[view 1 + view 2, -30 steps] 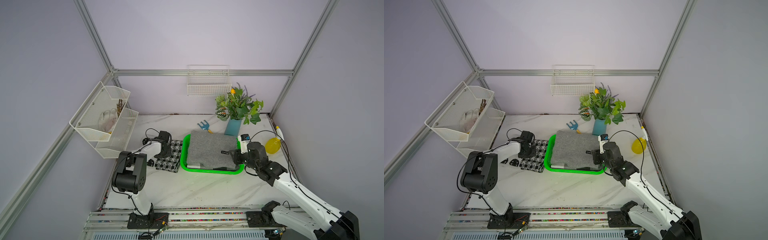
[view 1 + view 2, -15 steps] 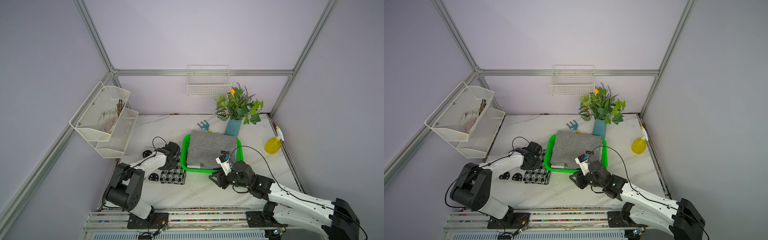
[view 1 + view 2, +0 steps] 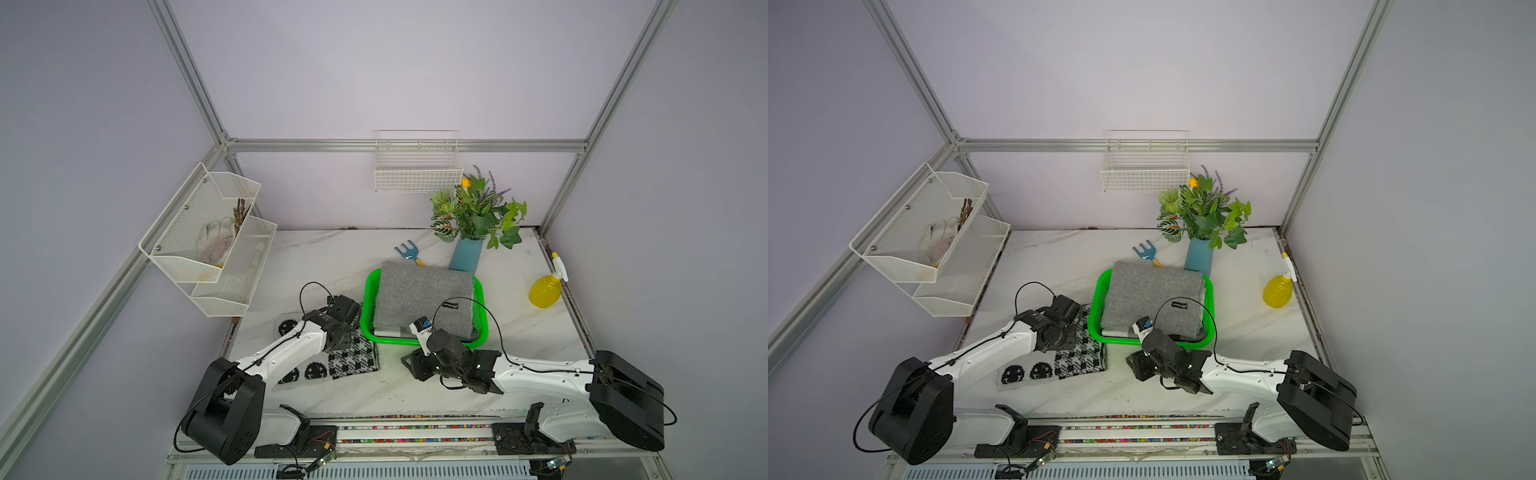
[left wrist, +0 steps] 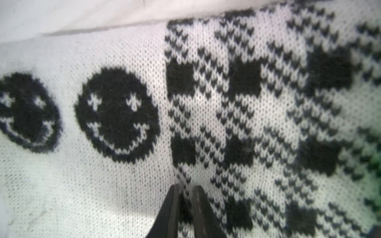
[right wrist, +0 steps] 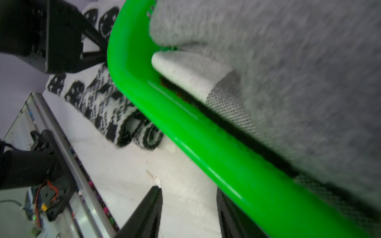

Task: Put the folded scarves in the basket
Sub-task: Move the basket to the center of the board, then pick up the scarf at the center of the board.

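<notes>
The right end effector (image 5: 188, 193) has moved before the basket (image 3: 367, 307).

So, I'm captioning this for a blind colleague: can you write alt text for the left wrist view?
Close-up of a black-and-white knitted scarf, two smiley faces beside a checked pattern, filling the frame. The left gripper pinches the knit, its jaws almost closed.
</notes>
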Controlling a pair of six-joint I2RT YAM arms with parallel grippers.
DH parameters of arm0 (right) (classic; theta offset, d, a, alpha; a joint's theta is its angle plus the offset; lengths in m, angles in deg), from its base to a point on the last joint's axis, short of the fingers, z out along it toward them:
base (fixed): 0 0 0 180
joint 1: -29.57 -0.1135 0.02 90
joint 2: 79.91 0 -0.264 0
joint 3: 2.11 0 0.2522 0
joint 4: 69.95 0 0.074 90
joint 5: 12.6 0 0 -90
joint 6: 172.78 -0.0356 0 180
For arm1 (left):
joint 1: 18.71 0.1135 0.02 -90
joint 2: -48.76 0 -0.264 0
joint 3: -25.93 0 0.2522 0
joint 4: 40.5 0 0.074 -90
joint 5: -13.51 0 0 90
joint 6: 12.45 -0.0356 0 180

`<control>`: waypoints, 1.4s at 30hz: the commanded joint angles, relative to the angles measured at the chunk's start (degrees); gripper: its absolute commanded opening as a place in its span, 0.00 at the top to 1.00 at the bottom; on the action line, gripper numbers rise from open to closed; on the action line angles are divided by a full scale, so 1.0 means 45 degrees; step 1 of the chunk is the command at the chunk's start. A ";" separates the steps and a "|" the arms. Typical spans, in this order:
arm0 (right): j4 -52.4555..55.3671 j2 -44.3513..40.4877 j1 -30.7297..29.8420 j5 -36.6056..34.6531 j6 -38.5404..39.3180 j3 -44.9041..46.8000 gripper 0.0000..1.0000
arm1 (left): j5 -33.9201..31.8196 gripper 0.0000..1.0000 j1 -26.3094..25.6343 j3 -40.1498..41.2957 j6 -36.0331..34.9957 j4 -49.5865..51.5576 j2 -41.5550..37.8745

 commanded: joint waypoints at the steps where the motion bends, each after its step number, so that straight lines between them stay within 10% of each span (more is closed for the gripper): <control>1: 0.0681 0.0498 0.0088 -0.3247 0.0066 -0.0511 0.52 | -0.0496 0.80 -0.0012 0.0141 0.0302 -0.0389 -0.0781; 12: 0.0168 0.1979 0.0504 -0.3706 0.0283 -0.0957 0.52 | 0.0848 0.68 0.0957 0.3318 0.0736 -0.3194 -0.5972; 16: -0.0780 0.1942 0.0400 -0.1547 0.0199 -0.0678 0.50 | 0.0334 0.62 0.1348 0.4006 0.1007 -0.2987 -0.7475; 30: -0.4679 0.4741 0.0076 0.3056 -0.1701 -0.1848 0.42 | 0.2070 0.48 0.3924 0.5126 0.0910 -0.4524 -0.8588; 42: -0.5429 0.4051 0.0000 0.2248 -0.2346 -0.1130 0.40 | 0.2384 0.46 0.5235 0.5308 0.0283 -0.5933 -0.7500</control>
